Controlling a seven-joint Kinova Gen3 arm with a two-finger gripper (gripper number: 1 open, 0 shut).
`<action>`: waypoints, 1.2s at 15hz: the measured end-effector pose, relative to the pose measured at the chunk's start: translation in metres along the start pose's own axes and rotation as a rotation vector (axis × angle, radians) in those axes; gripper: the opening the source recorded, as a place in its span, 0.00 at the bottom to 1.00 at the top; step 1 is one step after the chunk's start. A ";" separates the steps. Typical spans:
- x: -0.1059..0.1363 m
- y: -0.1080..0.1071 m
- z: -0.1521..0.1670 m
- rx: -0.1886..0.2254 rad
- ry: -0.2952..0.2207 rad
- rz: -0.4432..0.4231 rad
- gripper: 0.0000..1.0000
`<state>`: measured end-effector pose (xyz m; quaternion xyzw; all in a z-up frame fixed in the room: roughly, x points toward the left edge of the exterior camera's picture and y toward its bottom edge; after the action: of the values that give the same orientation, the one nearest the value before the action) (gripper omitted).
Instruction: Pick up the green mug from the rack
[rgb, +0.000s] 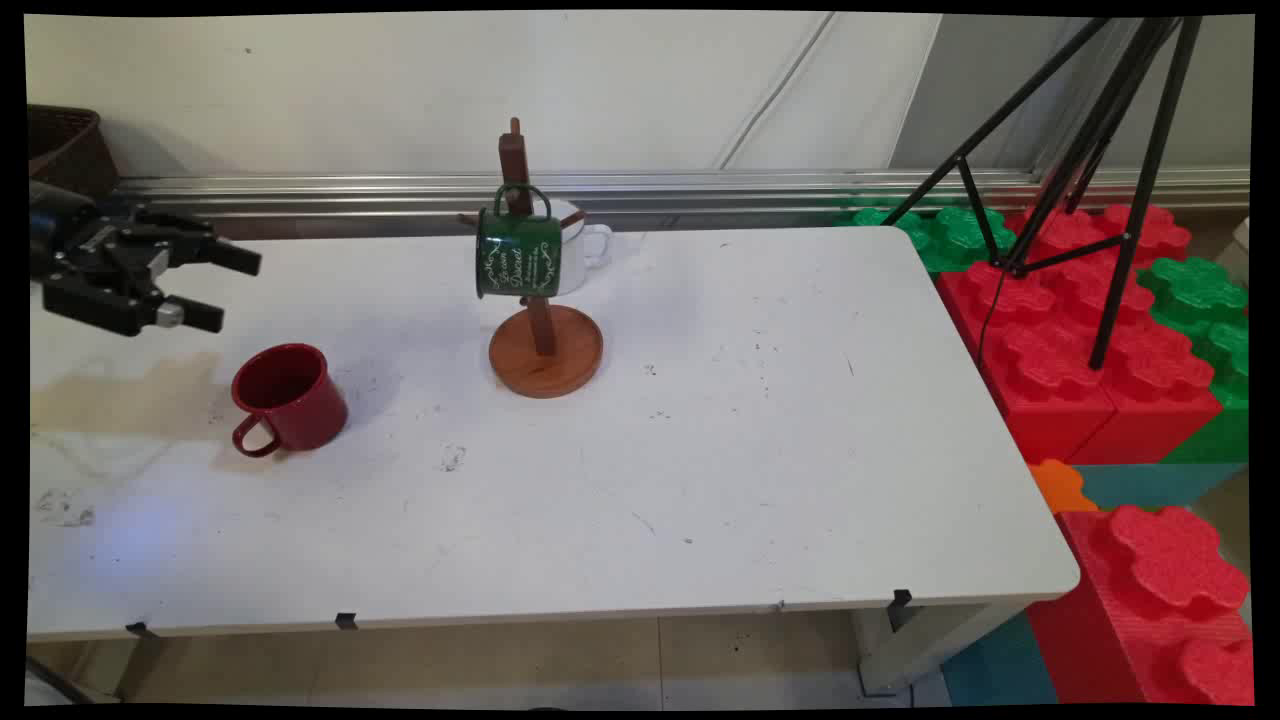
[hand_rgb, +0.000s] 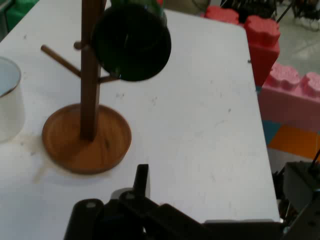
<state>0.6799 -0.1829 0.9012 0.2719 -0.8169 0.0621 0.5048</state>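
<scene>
My gripper hangs open above the table's left end, fingers pointing right with nothing between them. Just below and to its right a red mug stands upright, mouth up, handle toward the near edge. Further right stands a wooden mug tree with a green mug hung on a peg. A white mug stands behind the tree. In the hand view the mug tree is ahead, the green mug on it, the white mug at the left edge; one finger shows.
A dark wicker basket sits at the back left. A black tripod stands on red and green foam blocks off the table's right end. More red blocks lie by the near right corner.
</scene>
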 end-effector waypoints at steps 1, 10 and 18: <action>0.002 0.000 0.004 -0.005 0.009 -0.002 1.00; 0.018 -0.004 0.050 -0.043 0.060 -0.015 1.00; 0.030 -0.011 0.092 -0.051 0.082 -0.022 1.00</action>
<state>0.6025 -0.2384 0.8801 0.2650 -0.7939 0.0467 0.5452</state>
